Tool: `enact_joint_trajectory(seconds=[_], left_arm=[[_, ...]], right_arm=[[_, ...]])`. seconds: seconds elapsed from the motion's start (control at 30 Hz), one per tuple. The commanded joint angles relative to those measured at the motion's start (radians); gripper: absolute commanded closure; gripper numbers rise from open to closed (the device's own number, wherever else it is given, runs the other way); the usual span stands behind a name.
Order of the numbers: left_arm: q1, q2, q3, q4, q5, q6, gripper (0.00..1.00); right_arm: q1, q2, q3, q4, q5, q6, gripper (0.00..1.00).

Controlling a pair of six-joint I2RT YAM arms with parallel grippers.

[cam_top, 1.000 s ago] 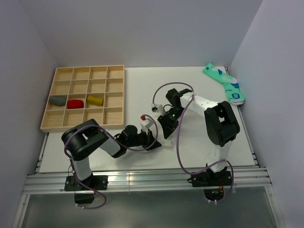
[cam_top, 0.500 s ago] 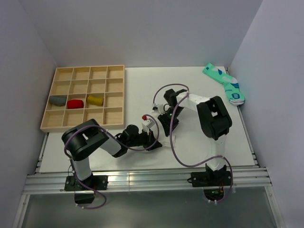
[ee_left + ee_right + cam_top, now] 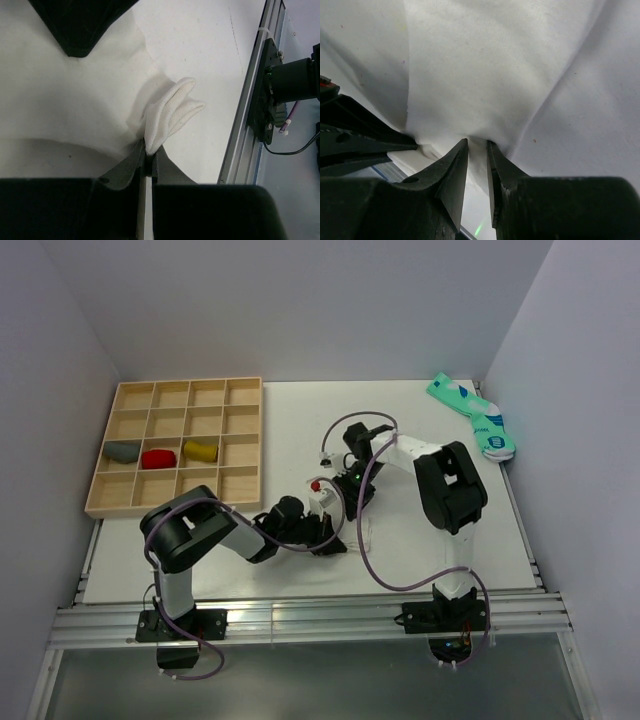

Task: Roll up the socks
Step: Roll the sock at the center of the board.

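One white ribbed fabric sock [image 3: 170, 112] shows, mid-front on the white table [image 3: 300, 410]: light, limp, prob. stretchy, so best pinched thru a doubled fold or cuff, not one layer. Left gripper [image 3: 148, 152] is clamped on its folded end, which pokes out just past the tips. Right gripper [image 3: 477, 142], close opposite, nips taut white cloth in near-closed fingers, prob. same sock.

Legible text, labels, brands, numbers: we find none. The teal patterned socks [image 3: 472, 415] carry blue-and-white patches too small to read.
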Motion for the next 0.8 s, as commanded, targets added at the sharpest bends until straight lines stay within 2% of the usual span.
enact_joint_trajectory(seconds=[0.0,0.17,0.3,0.47,0.63,0.77], left_arm=[[-0.008,0.027,0.048,-0.094,0.065,-0.037,1.00],[-0.006,0.023,0.090,-0.178,0.073,-0.095,1.00],[-0.005,0.010,0.125,-0.312,0.064,-0.156,1.00],[0.009,0.017,0.152,-0.361,0.117,-0.230,1.00],[0.067,0.030,0.131,-0.367,0.222,-0.340,1.00],[0.095,0.011,0.165,-0.488,0.248,-0.341,1.00]], right_arm=[[-0.004,-0.064,-0.027,0.105,0.045,-0.011,0.70],[-0.006,-0.171,-0.063,0.162,0.052,0.007,0.66],[-0.021,-0.289,-0.111,0.196,0.087,0.021,0.61],[-0.060,-0.453,-0.200,0.251,0.147,0.001,0.60],[-0.087,-0.619,-0.332,0.302,0.162,-0.124,0.62],[-0.086,-0.755,-0.451,0.319,0.109,-0.231,0.62]])
